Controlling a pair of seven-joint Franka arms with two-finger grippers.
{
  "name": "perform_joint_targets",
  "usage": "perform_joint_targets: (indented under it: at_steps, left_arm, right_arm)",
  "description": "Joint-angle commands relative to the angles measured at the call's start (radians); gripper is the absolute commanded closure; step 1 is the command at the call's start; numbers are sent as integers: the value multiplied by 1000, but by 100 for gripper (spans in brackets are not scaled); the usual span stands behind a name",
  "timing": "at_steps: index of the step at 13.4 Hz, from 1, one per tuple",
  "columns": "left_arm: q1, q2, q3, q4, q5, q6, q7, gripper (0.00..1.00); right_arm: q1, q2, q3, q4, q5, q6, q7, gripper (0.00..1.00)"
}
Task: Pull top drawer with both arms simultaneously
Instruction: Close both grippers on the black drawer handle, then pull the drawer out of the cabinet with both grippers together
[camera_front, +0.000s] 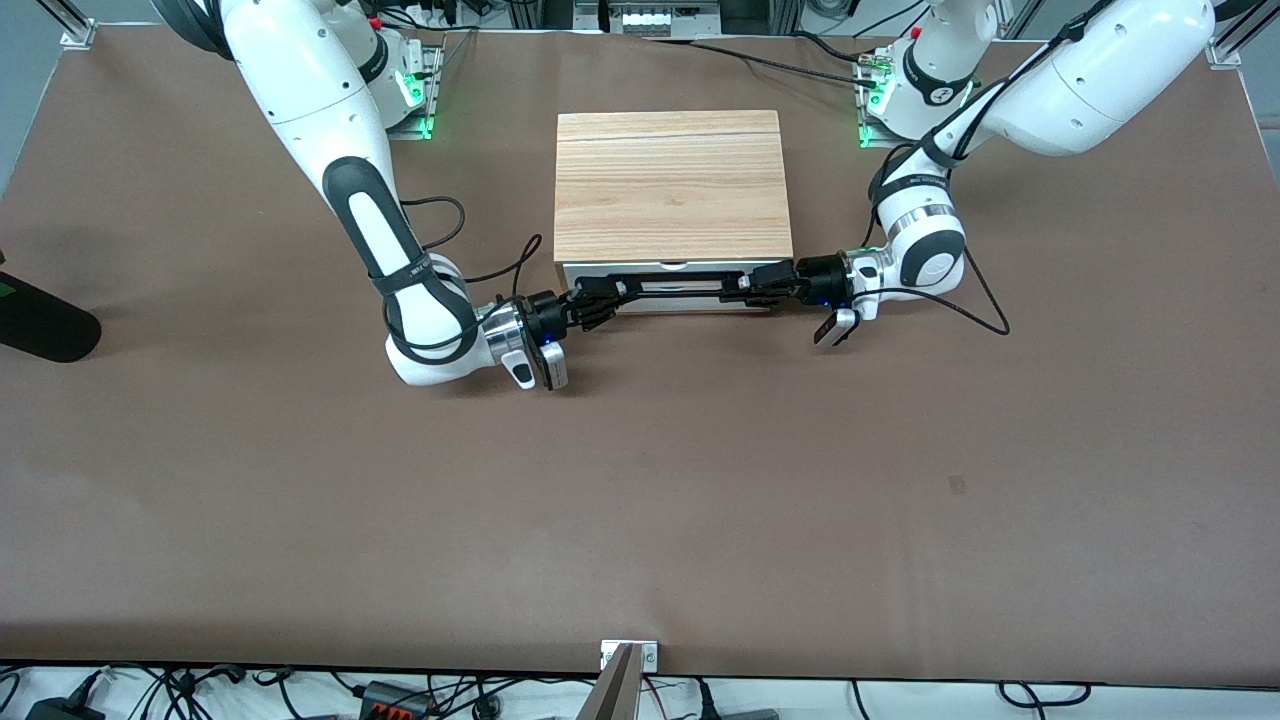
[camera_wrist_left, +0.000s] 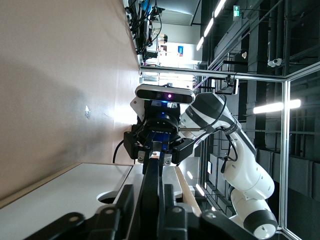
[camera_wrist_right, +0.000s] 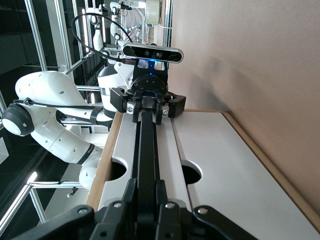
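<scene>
Black handle (camera_wrist_right: 148, 150) in both pincers

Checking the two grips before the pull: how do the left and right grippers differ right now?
The left gripper is closing on the black bar handle at the left arm's end, the right gripper holds it at the right arm's end. Both grippers lie about level. Only the right is shut on the top drawer.

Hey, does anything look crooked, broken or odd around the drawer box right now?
Nothing stands out. The wooden box sits square, the top drawer looks about shut, and the left gripper and right gripper each meet an end of its black handle.
</scene>
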Motion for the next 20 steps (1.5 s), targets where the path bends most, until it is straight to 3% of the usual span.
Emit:
perform_joint_targets:
  at_steps: [1,9,14,20]
  left_arm:
    - [9,1,-14,-39,-2,-22,26,77]
    - [2,1,-14,-27,-39,-14,23,89]
    - [2,1,6,57,-33,-7,36,91]
    - [-15,13,8,165,-19,122,78,90]
  right_arm:
    - [-6,-18,-2,-8,9,19,-2,100]
    - [-9,4,-2,42,13,21,14,100]
    - [-13,83,-4,152,18,22,18,100]
    - [-26,175,-11,300,18,59,40,100]
